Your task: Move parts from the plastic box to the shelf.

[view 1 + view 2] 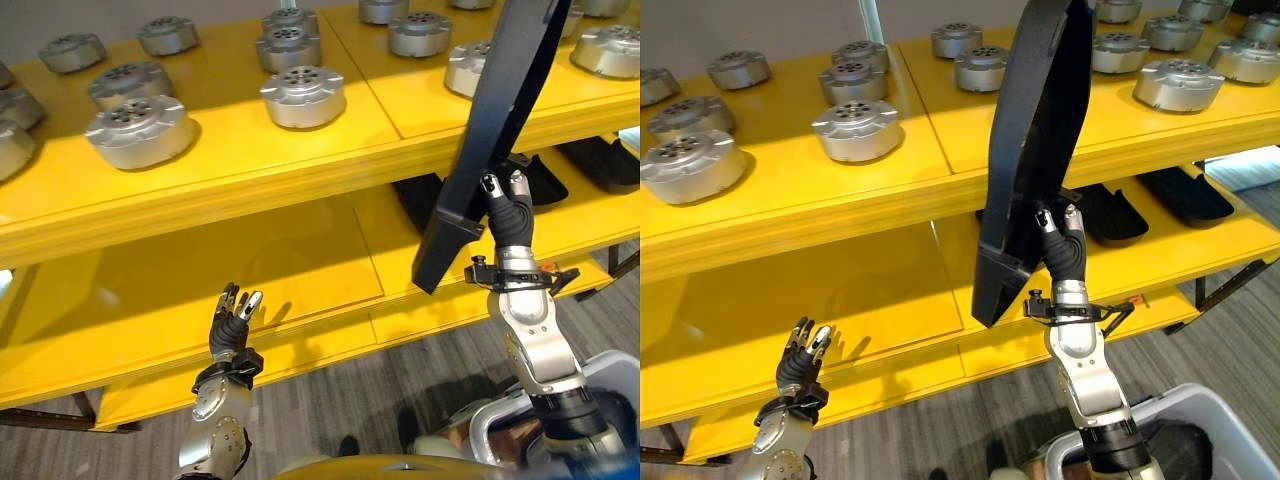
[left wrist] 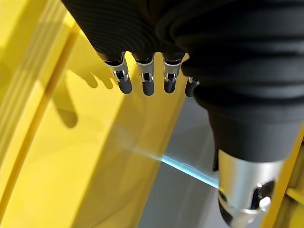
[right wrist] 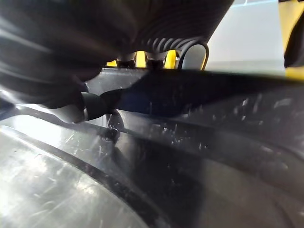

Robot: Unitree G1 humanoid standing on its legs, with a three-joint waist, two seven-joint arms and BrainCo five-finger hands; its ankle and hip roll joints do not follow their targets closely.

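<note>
The right hand is holding up a long black part in front of the yellow shelf. Its fingers are curling round the part's lower end and gripping it. The part is standing almost upright, leaning a little, with its top end reaching up past the upper shelf board. Its low end is hanging in front of the lower shelf board, just to the right of the middle.

The left hand is sitting low on the left, near the front edge of the lower board. Its fingers are straight and spread a little, and they are holding nothing.

Many round silver parts are sitting on the upper board, some near and some far. More black parts are lying flat on the lower board at the right. The grey plastic box is sitting on the floor at the near right, beside the right arm.
</note>
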